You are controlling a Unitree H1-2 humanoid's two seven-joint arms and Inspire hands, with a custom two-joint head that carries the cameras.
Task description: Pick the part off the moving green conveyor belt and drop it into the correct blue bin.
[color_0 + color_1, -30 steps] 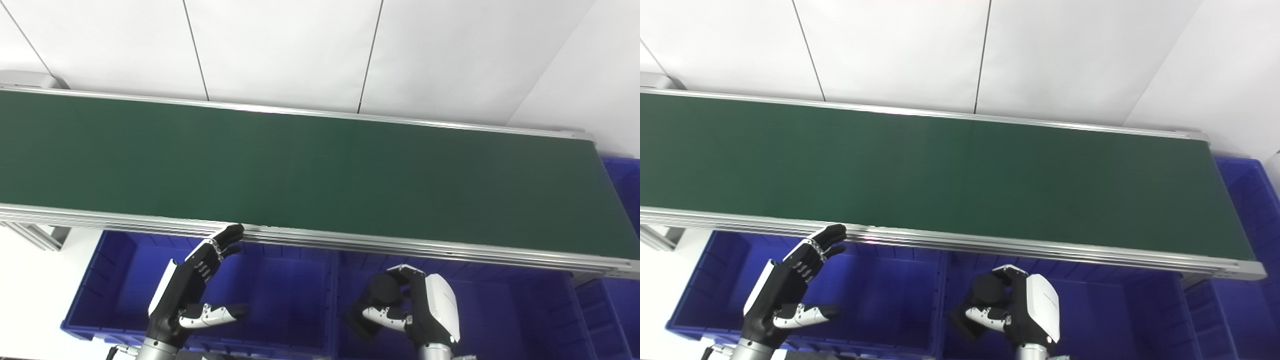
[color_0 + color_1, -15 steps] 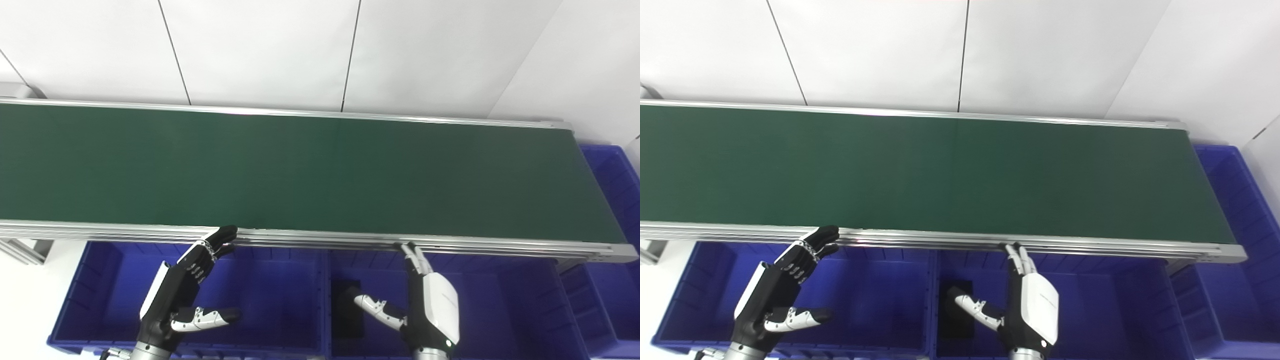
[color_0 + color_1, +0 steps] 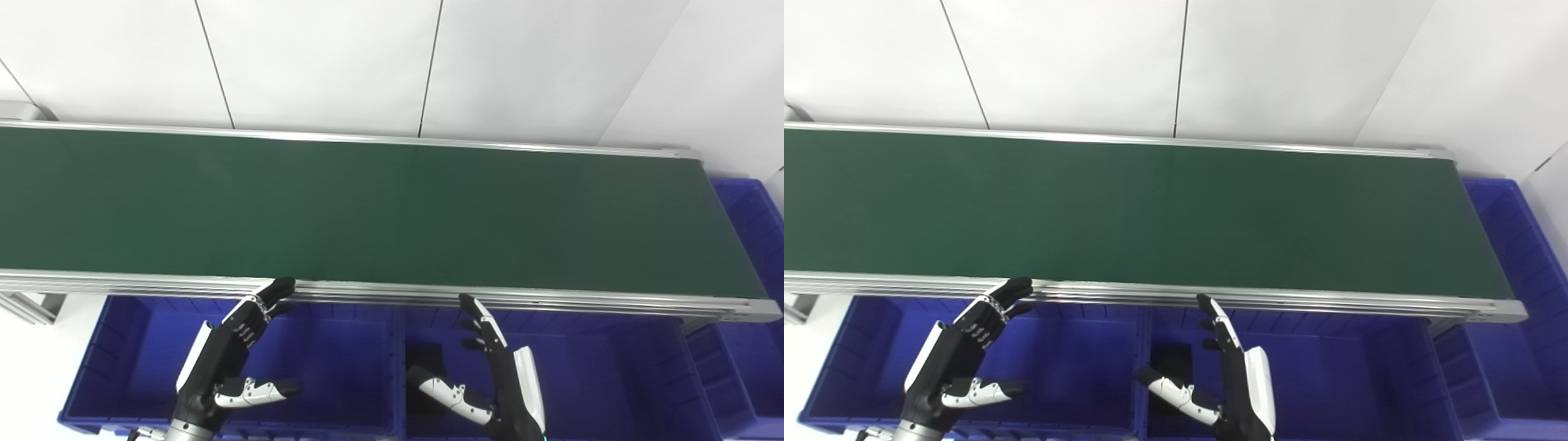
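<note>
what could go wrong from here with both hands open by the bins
The belt shows no part, so neither hand has a target yet. The left hand has fingertips right at the belt's front rail and might snag. The right hand hovers over the black part in the bin and could disturb it.

Both the left hand (image 3: pixel 223 367) and right hand (image 3: pixel 499 383) are black with white shells.

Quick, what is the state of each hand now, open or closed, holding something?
Left hand: open, holding nothing, over a blue bin.
Right hand: open, holding nothing; a black part lies in the bin beside it.
</note>
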